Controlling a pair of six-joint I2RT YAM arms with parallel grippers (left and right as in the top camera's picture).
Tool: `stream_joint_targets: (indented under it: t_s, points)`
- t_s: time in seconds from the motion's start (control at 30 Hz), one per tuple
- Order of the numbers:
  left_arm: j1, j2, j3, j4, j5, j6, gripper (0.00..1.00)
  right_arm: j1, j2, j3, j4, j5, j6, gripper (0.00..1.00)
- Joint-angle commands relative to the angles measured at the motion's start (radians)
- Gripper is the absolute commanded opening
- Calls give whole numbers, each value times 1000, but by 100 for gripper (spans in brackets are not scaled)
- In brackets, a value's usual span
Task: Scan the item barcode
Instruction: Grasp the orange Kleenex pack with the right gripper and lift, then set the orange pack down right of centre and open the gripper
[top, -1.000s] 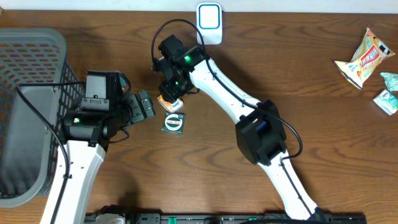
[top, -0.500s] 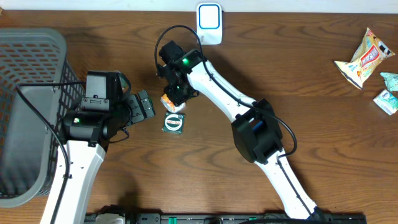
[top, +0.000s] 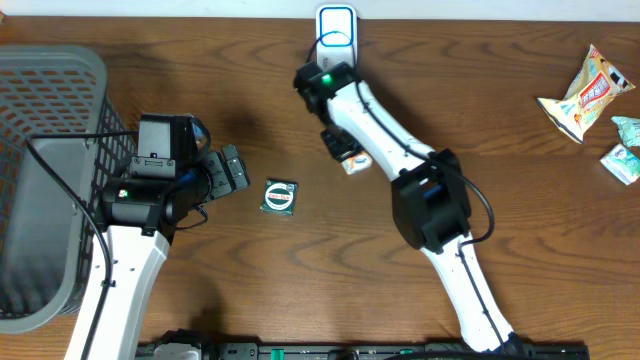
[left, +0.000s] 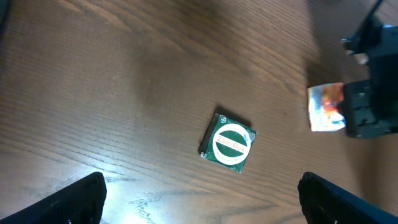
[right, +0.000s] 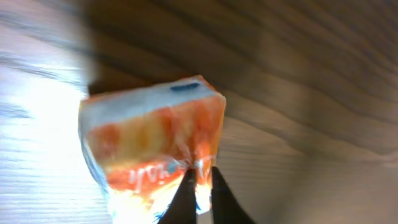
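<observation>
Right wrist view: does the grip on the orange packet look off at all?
Somewhat: the right claw pinches only one edge of the orange packet, which sits tilted, so the hold looks thin. Nothing looks torn.

A grey basket (top: 50, 160) is set at the wooden table's (top: 540, 250) left edge. A snack bag (top: 585, 95) and two pale green packets (top: 620, 163) are seen far right.

Objects counted on one wooden table (top: 540, 230).
Two robot arms are shown, one left arm (top: 130, 270) and one right arm (top: 385, 135); one grey basket (top: 40, 70), one white scanner (top: 336, 30), one green square packet (top: 279, 196), one orange-and-white packet (top: 351, 163), one yellow snack bag (top: 585, 95) and two small pale-green packets (top: 627, 127) (top: 621, 163) are also counted.
</observation>
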Motion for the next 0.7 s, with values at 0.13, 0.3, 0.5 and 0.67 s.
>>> stream_joint_targets:
  t_s: [0.13,0.3,0.5,0.67]
  points:
    - [6,2,9,-3,-13,3,98,-5,-112,-5,6,-125,-41,77]
    - [6,2,9,-3,-13,3,98,1,-111,-6,26,-253,-65,74]
    - [6,2,9,-3,-13,3,98,27,-109,-6,64,-232,-54,56]
    - [6,2,9,-3,-13,3,98,43,-109,-15,47,-115,27,56]
